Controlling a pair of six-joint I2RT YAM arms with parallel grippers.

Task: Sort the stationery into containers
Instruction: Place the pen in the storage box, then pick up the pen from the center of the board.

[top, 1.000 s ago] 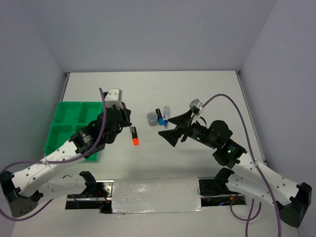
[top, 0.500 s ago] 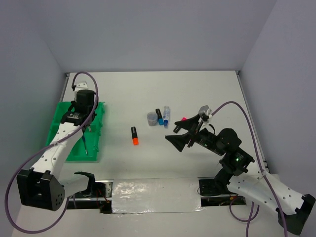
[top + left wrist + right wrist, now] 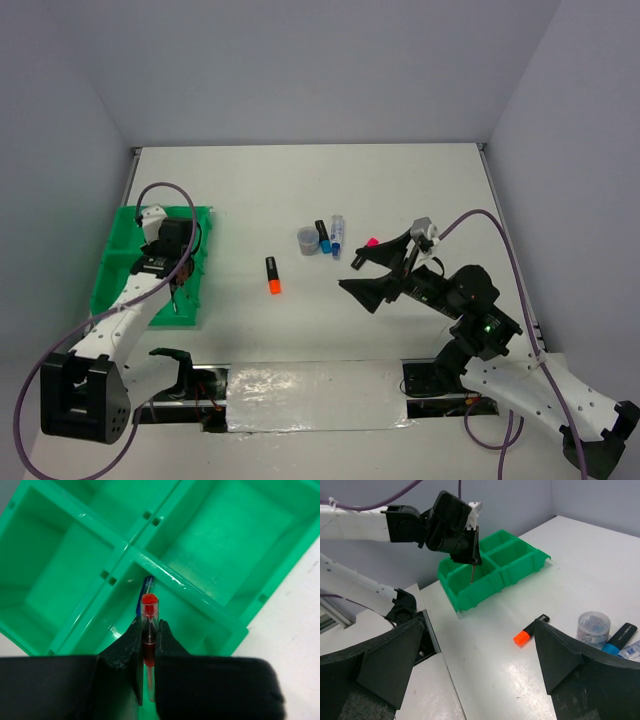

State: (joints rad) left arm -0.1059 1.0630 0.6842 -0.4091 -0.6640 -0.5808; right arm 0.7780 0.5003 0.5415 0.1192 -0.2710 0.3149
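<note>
Green plastic tray (image 3: pixel 125 235) with four rectangular compartments sits at the left of the top view on the white table (image 3: pixel 300 190). The left gripper (image 3: pixel 177 283) hangs over the tray's lower right compartment. Its jaws are pressed together, pinching a thin red pen (image 3: pixel 149 611) that is upright with its red end toward the wrist camera. In the left wrist view a thin blue pen (image 3: pixel 144 592) shows just behind the red one, low in the corner where the dividers (image 3: pixel 165 577) cross. In the right wrist view the left gripper (image 3: pixel 470 555) holds the pen's tip (image 3: pixel 471 575) above the tray (image 3: pixel 515 565).

The right gripper (image 3: pixel 348 274) is right of centre, fingers spread wide, holding nothing, clear of the table items.

Loose on the table:
- An orange-black highlighter (image 3: pixel 271 274) at centre.
- A small round grey piece (image 3: pixel 308 240) above and to its right.
- A blue-capped black marker (image 3: pixel 322 237) touching the grey piece.
- A clear blue-capped marker (image 3: pixel 337 235) just beside the black one.
- A pink highlighter (image 3: pixel 370 242), partly hidden behind the right gripper's upper finger.
</note>
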